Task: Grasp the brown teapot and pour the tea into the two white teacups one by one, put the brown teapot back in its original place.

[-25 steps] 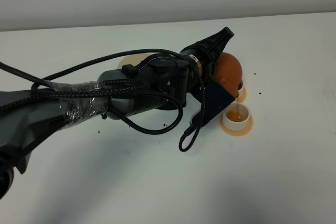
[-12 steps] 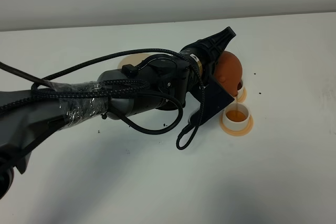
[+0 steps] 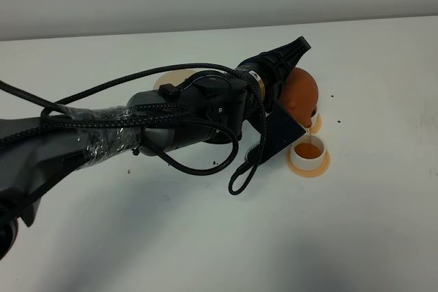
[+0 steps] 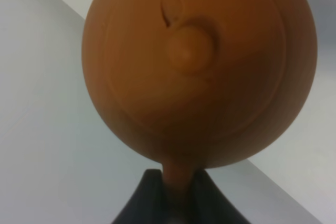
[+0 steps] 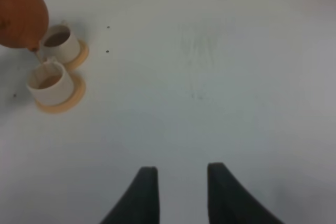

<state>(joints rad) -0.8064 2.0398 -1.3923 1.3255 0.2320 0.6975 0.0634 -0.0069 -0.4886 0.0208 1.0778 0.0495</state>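
My left gripper point(image 3: 286, 81) reaches across to the right and is shut on the loop handle of the brown teapot point(image 3: 300, 92). The teapot is tilted, spout down, over the near white teacup point(image 3: 309, 152). A thin stream of tea point(image 3: 309, 132) runs into that cup, which holds amber tea. The far teacup point(image 3: 315, 115) is mostly hidden behind the teapot. In the left wrist view the teapot point(image 4: 194, 66) fills the frame, its handle between the fingers point(image 4: 149, 198). The right wrist view shows the teapot point(image 5: 20, 14), both cups point(image 5: 59, 44) point(image 5: 50, 83), and my open, empty right gripper point(image 5: 181, 192).
Each cup stands on a thin orange coaster point(image 3: 320, 166). The cream-beige saucer point(image 3: 171, 76) lies behind my left arm, partly hidden by it and its cables point(image 3: 239, 179). The white table point(image 3: 383, 223) stretches to the right and front. A few dark specks lie near the cups.
The teapot has stayed almost still while the stream keeps running into the near cup. The cable loop has swung slightly. The right gripper's motion cannot be told.
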